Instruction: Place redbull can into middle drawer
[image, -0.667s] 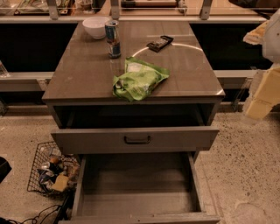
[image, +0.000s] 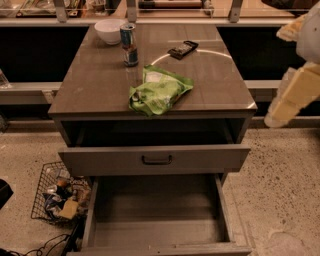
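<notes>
The redbull can (image: 129, 44) stands upright at the back left of the cabinet top, just right of a white bowl (image: 110, 31). The middle drawer (image: 155, 212) is pulled far out at the bottom of the view, and its bare floor and side walls show. My gripper (image: 285, 102) hangs at the right edge of the view on a pale arm, beside the cabinet and far from the can. It holds nothing that I can see.
A green chip bag (image: 159, 90) lies mid-top and a dark snack bar (image: 182, 49) lies further back. The drawer with the bow handle (image: 156, 159) is slightly open above the middle drawer. A wire basket of items (image: 57, 195) sits on the floor at the left.
The arm at the right edge has shifted slightly left. The can, bag and drawers have not moved.
</notes>
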